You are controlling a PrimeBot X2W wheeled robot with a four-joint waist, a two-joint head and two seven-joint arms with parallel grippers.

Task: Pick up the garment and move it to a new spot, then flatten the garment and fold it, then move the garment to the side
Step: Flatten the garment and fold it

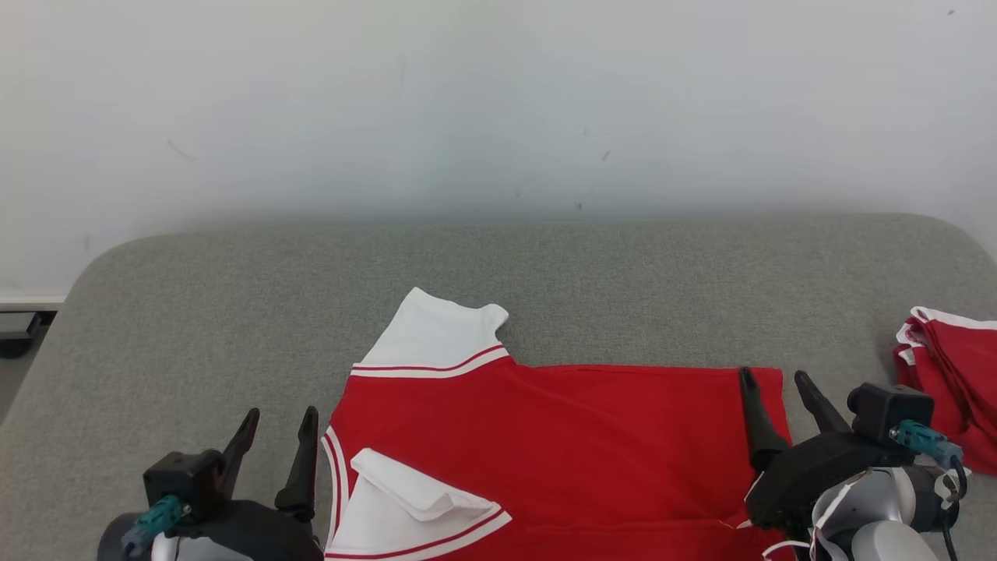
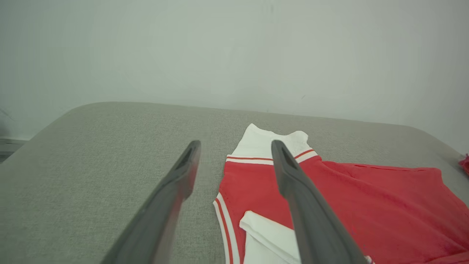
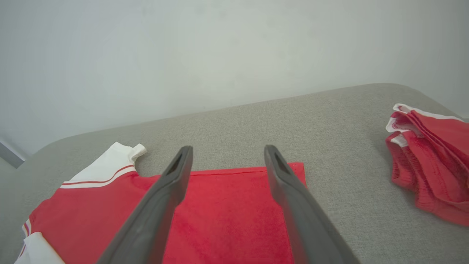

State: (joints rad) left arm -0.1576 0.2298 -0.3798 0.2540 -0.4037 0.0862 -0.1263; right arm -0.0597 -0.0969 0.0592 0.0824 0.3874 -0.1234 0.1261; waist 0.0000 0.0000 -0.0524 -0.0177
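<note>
Behind everything stands a plain pale wall (image 1: pixel 498 101), smooth and faintly scuffed. Against it runs the desk (image 1: pixel 623 273), its top covered in grey woven cloth with a fine grain and rounded far corners.

On the near middle of the desk lies the garment (image 1: pixel 561 444), a red knit shirt spread mostly flat, sleeves toward the robot's left and its straight hem toward the right. A few shallow creases cross the red body. The far sleeve (image 1: pixel 436 335) is white, with a red stripe where it joins the body, and points away toward the wall. The near sleeve (image 1: pixel 405 499), also white with red trim, is folded back onto the shirt.

At the desk's right edge, well apart from the shirt, sits a second red garment (image 1: pixel 950 382), bunched in soft folds with white edging.

The right end effector (image 1: pixel 774 375) has its long dark fingers spread wide and holds nothing; they stand at the shirt's far hem corner, raised clear of the cloth. The left end effector (image 1: pixel 282 413), equally wide and empty, stands just beside the shirt's sleeve end.
</note>
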